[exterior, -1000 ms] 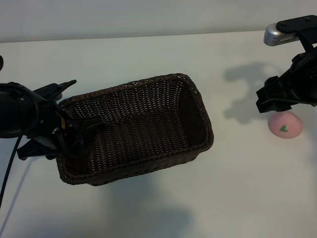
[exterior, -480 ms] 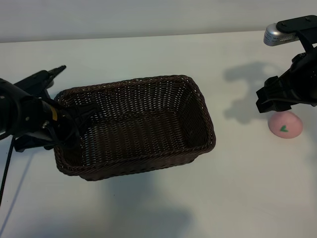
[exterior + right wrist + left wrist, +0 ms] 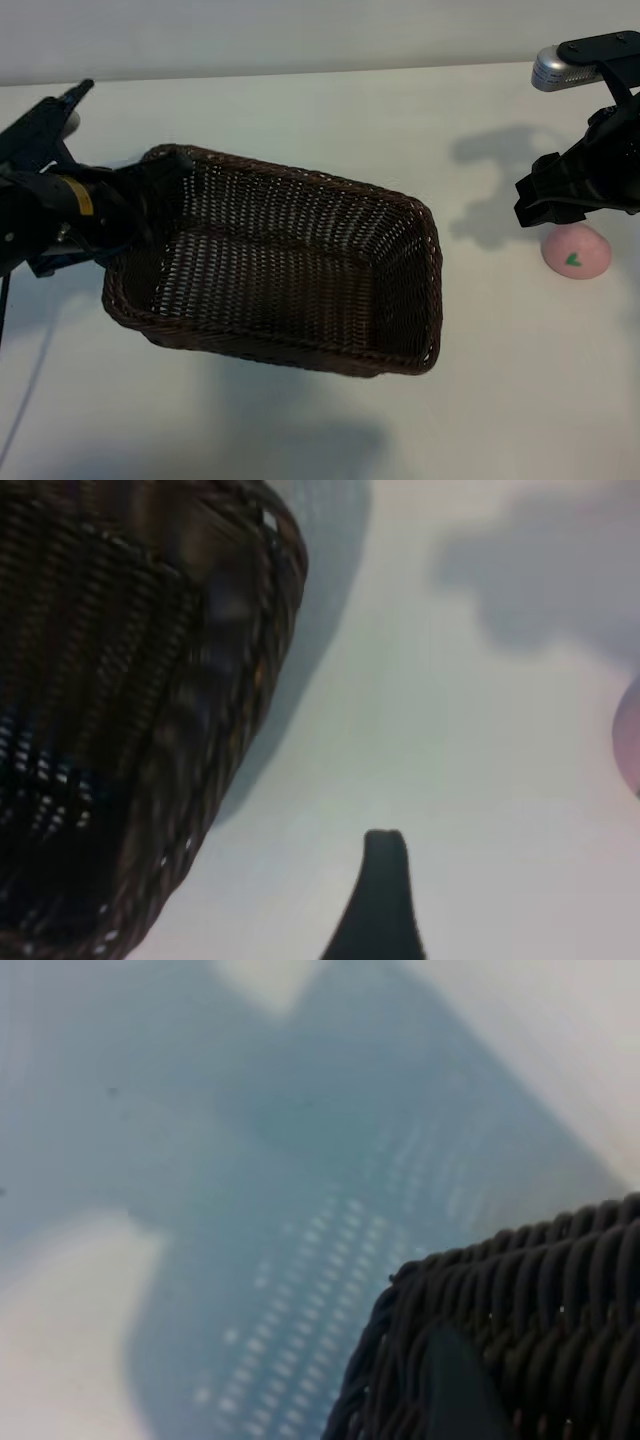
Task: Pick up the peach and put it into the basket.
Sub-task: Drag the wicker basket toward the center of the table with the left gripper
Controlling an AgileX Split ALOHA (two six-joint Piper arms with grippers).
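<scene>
On the white table (image 3: 300,430) the basket (image 3: 290,270) tips up, its short end clamped in the left gripper (image 3: 140,205). Farther off, the wide-open, empty right gripper (image 3: 560,200) hovers high to the side of the peach (image 3: 577,251), which looks light, smooth and round; grab its sides.

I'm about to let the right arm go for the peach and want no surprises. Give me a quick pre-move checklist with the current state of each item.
1. Peach free on the table, upright, leaf mark showing: ok.
2. Right gripper hangs well above the table, off to the peach's side, holding nothing: ok.
3. Right jaws wide enough for the peach: cannot tell from these views.
4. Basket resting flat on the table: not ok; the left gripper holds its end wall and that end is raised, so it tilts.
5. Basket empty inside: ok.
6. Path from peach to basket free of other things: ok.
</scene>
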